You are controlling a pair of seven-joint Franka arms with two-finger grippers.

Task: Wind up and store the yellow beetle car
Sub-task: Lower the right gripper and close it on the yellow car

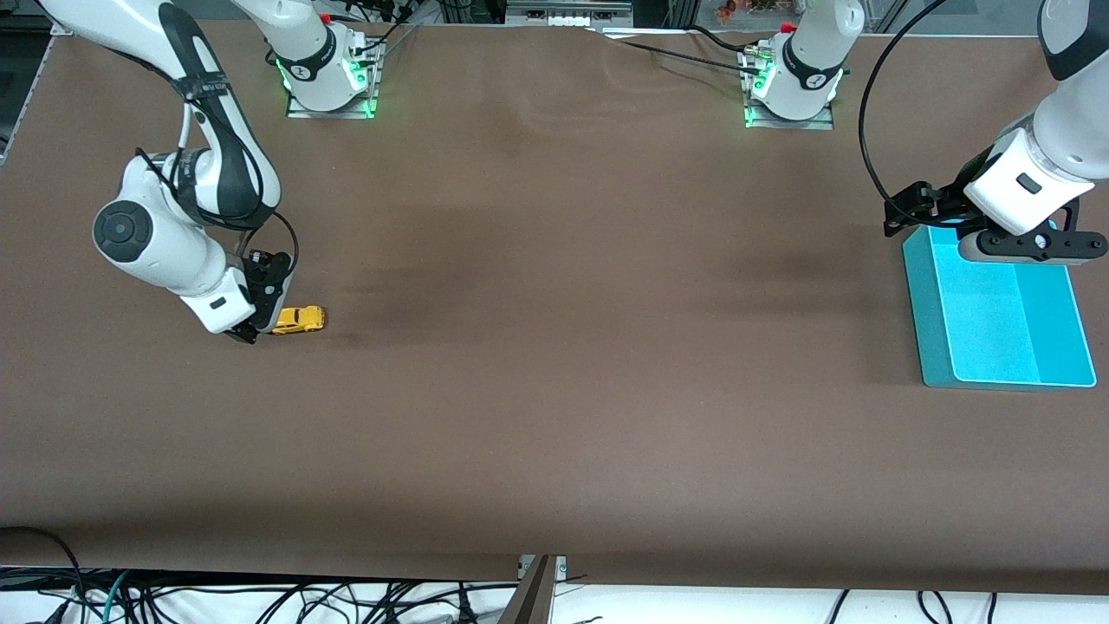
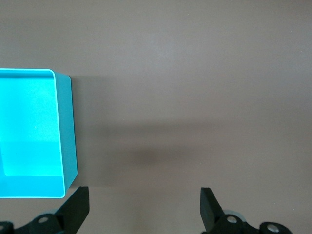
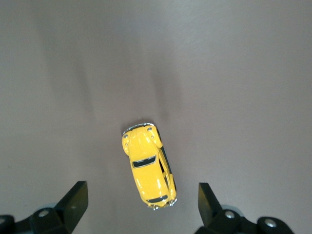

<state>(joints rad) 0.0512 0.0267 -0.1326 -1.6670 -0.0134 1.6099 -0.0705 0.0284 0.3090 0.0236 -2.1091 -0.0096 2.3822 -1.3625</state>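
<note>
Yellow beetle car [image 3: 147,165] between open right hand [image 3: 141,204].

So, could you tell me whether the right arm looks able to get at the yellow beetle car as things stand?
Probably yes. The right pincer stands open right above the yellow beetle car, which sits on its wheels on the bare table with nothing beside it.

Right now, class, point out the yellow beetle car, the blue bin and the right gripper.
yellow beetle car [image 3: 146,165]: right wrist view, on its roof.
blue bin [image 1: 931,347]: front view, on its outer wall.
right gripper [image 3: 141,204]: right wrist view, between its open fingertips.
</note>
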